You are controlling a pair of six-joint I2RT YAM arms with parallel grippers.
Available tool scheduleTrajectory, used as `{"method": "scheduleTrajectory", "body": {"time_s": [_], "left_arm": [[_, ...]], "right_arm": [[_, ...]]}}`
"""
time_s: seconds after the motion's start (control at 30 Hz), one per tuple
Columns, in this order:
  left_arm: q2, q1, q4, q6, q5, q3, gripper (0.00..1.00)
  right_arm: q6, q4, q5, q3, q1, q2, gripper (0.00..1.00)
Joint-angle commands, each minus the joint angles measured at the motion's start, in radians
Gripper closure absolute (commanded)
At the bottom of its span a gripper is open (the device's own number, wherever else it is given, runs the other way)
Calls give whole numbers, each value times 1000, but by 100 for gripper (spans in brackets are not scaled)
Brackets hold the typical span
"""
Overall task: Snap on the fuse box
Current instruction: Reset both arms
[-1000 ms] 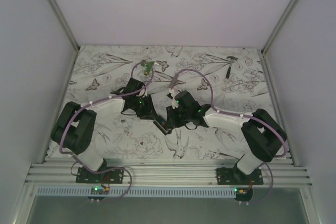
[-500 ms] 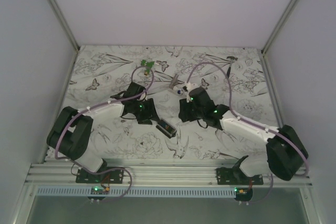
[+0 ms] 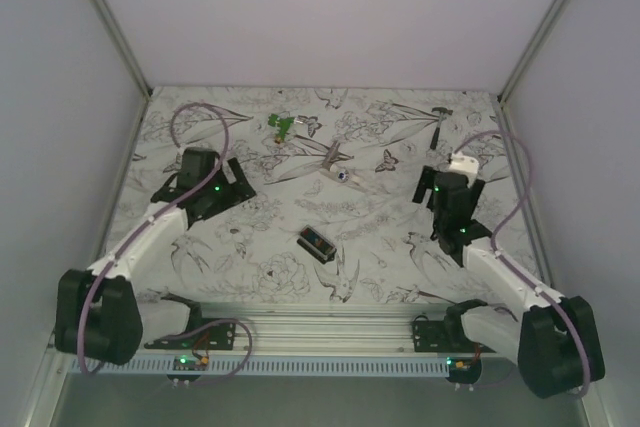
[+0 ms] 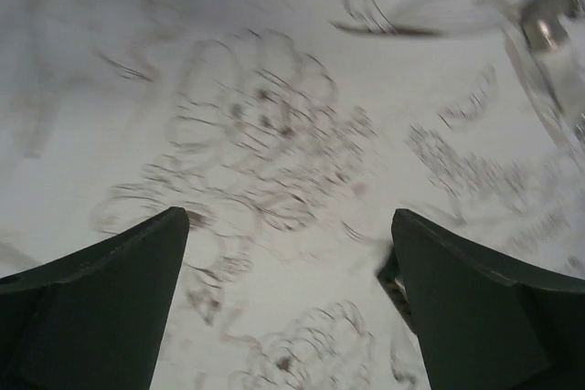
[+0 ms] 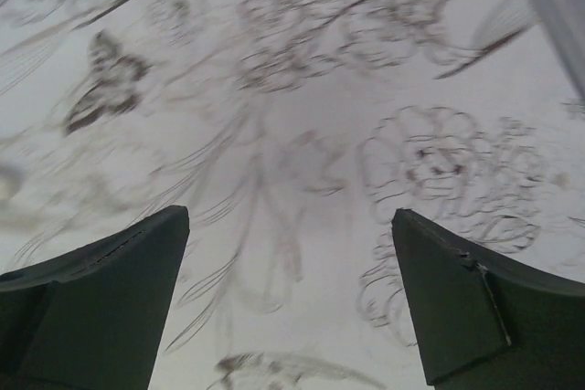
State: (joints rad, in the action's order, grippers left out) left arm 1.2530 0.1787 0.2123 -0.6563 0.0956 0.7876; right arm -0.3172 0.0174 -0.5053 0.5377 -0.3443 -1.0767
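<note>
Two grippers, left and right, stand wide open and empty. Each is well apart from the fuse box, which lies alone at a slant on the table, between them.

The view from above does not show whether the box is fully snapped, so the main risk is a half-latched box taken for done. If a gripper goes in for it, jaws not turned to match the slant would likely catch a corner and skid it over the cloth. An off-centre press could tip it. A low sweep could also knock the grey tool or the silver bit just beyond the box.

Count: one fuse box, one grey tool, one silver bit, one green clip, one hammer, two grippers.
</note>
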Motion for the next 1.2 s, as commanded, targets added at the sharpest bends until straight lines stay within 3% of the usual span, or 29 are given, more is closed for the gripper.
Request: {"method": "scheduleTrajectory", "body": {"time_s": [0.0, 0.27, 0.5, 0.67, 0.8, 0.9, 1.03, 1.1, 1.17], "left_arm": [[-84, -61, 4, 89, -262, -56, 1], [-81, -126, -419, 315, -510, -264, 1], [173, -163, -526, 390, -468, -218, 1], [121, -165, -678, 443, -405, -312, 1], [62, -165, -821, 493, -367, -404, 0], [106, -168, -917, 520, -373, -419, 0], [205, -158, -954, 583, -260, -393, 0], [249, -156, -1006, 637, -138, -397, 0], [253, -161, -1034, 637, -123, -407, 0]], "right_arm": [[54, 430, -104, -137, 116, -30, 1], [212, 1043, -80, -277, 172, -334, 1], [288, 1227, 102, -367, 177, -349, 1], [308, 1282, 198, -351, 199, -437, 1], [272, 1155, 232, -305, 234, -418, 1], [271, 1161, 237, -305, 236, -424, 0], [271, 1156, 237, -305, 236, -420, 1], [270, 1155, 239, -304, 237, -422, 1], [270, 1155, 241, -302, 238, -423, 1]]}}
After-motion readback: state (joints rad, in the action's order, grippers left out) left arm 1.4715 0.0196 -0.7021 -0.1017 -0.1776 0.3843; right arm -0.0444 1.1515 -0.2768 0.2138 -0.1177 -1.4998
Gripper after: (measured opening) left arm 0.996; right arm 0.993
